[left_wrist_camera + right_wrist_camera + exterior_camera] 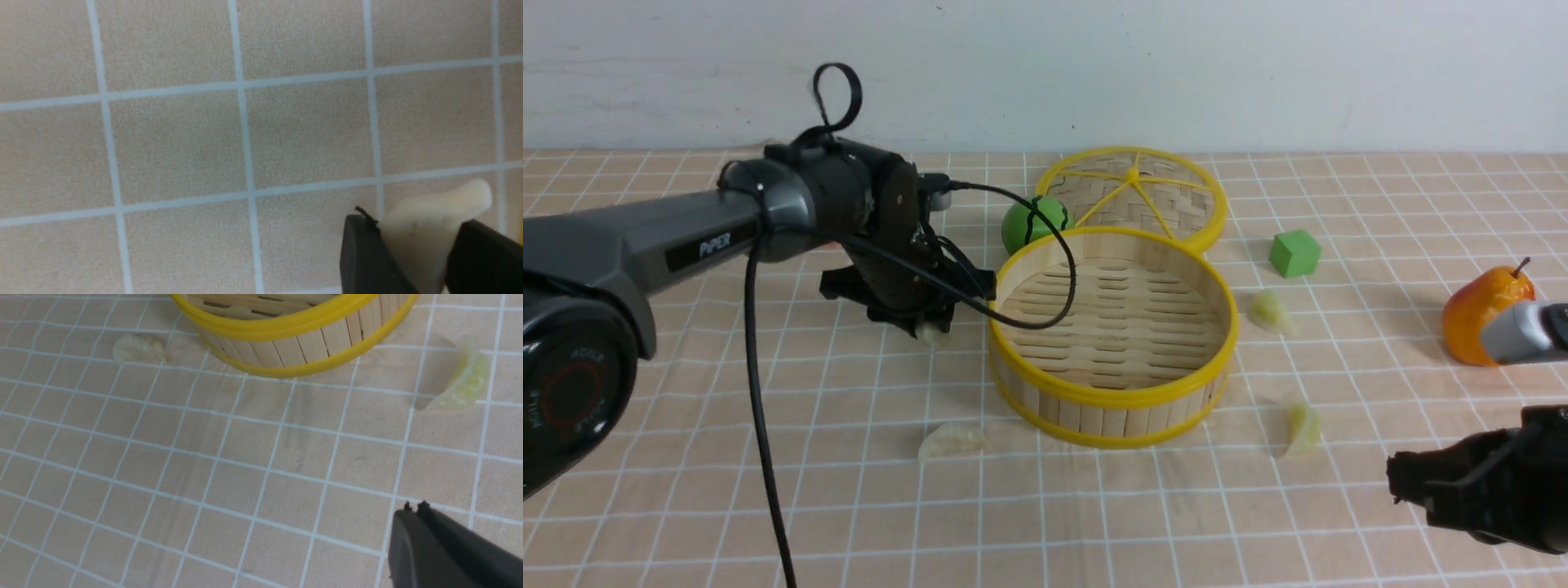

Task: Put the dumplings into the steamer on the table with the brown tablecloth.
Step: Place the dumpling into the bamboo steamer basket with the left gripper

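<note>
In the front view the left gripper (927, 325) hangs just beside the left wall of the steamer (1112, 398), with a white dumpling (928, 331) pinched at its tip. The basket floor is bare, so this looks like the first carry. To do it well, the arm should rise above the yellow rim before crossing — the wall stands right next to the gripper. The arm's black cable (1074, 282) loops across that rim in this view and might snag on it. Behind the steamer lie its lid (1143, 204) and a green ball (1017, 233), so the open way in is from above. The left wrist view shows both fingers (361, 253) pressed on the dumpling over bare cloth (171, 139); whether it is clear of the cloth cannot be told. In the right wrist view the right gripper (413, 507) is closed and empty over open desk (245, 477) — a green dumpling (463, 386) and a second white dumpling (137, 349) lie near the steamer's front wall.
</note>
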